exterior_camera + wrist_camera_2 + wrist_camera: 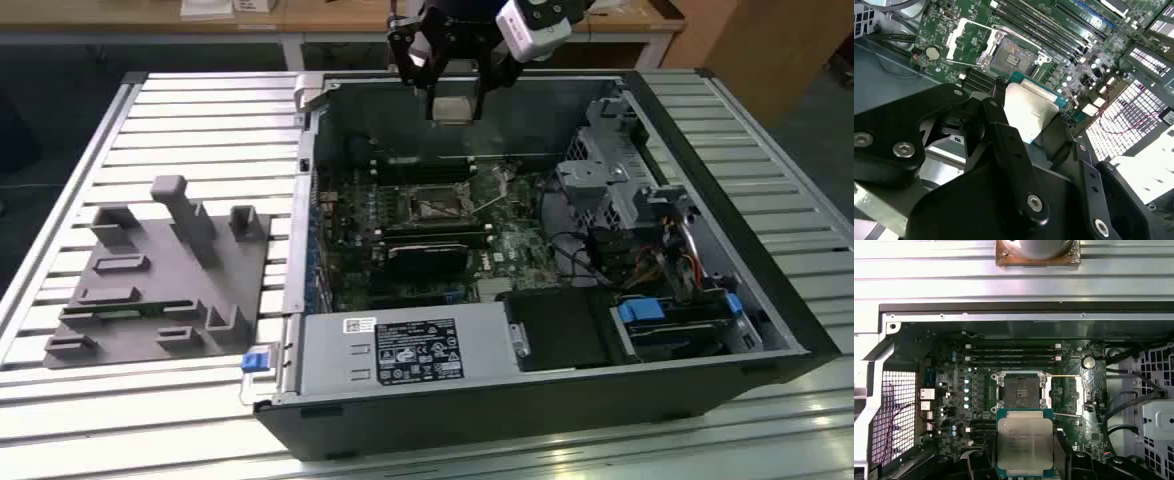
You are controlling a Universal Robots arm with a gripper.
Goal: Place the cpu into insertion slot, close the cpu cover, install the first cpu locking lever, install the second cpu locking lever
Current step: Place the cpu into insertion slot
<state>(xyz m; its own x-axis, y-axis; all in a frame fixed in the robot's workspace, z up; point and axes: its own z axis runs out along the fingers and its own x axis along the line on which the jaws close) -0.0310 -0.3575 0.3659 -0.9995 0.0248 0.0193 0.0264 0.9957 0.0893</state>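
While the hand (454, 98) pinches the cpu (1024, 442) flat, the insertion slot (1021, 390) lies open.
The slot sits below the held cpu, well apart, their edges roughly parallel.

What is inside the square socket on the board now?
Nothing: the socket shows a bare dark centre in both wrist views. The gripper holds the chip above the board, apart from it. Nothing hides its centre.

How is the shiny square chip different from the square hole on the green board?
The flat silvery-grey square cpu hangs in the black gripper; the dark-centred, metal-rimmed insertion slot sits empty on the green board. The cpu's top is pale, the slot's middle dark. Both are square.
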